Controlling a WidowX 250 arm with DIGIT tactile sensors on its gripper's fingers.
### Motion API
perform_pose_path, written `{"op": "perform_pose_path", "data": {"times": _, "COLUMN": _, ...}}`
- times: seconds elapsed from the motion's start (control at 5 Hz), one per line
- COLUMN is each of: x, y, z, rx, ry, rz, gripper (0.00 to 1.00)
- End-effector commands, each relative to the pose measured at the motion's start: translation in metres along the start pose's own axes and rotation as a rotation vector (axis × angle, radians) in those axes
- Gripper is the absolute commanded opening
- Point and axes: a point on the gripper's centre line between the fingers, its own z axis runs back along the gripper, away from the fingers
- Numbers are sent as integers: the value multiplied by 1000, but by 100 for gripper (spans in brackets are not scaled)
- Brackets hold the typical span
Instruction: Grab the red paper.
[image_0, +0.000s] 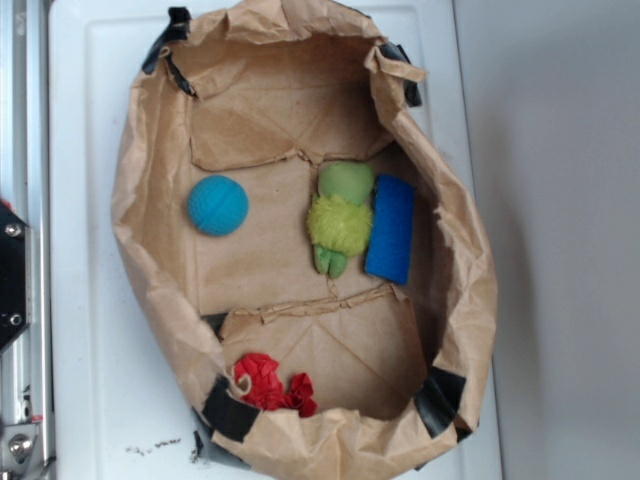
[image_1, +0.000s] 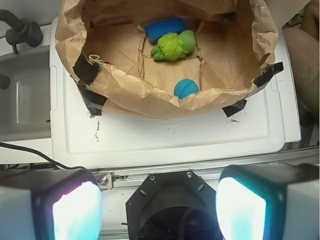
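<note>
The red paper (image_0: 268, 382) lies crumpled in the near-left corner of the brown paper bag (image_0: 150, 170), pressed up against the bag's folded wall just beside a strip of black tape (image_0: 231, 411), so it sits low and partly sheltered by the rim. In the wrist view I cannot pick it out; the bag's near wall seems to hide that corner. The bag rests open on a white table (image_0: 90, 330), its top rolled down and taped at the corners, likely to keep the mouth wide for reaching in. Well apart from the wad, a blue ball (image_0: 217, 205) sits on the bag floor, and a green plush toy (image_0: 340, 218) lies touching a blue block (image_0: 391, 229) toward the far side. The hand (image_1: 160, 210) is outside the bag, back over the table's edge, its two fingers (image_1: 77, 210) spread wide with nothing between them. Judging by this, the approach has not begun; the reach will need to clear the rim and drop steeply into that corner, where the crinkled wall could be caught along with the paper.
</note>
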Motion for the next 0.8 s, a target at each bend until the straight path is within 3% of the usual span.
{"op": "perform_pose_path", "data": {"times": 0.0, "x": 0, "y": 0, "z": 0, "rx": 0, "ry": 0, "rz": 0, "gripper": 100}}
{"op": "perform_pose_path", "data": {"times": 0.4, "x": 98, "y": -38, "z": -23, "rx": 37, "ry": 52, "rz": 209, "gripper": 100}}
{"op": "perform_pose_path", "data": {"times": 0.6, "x": 137, "y": -31, "z": -41, "rx": 41, "ry": 57, "rz": 460, "gripper": 100}}
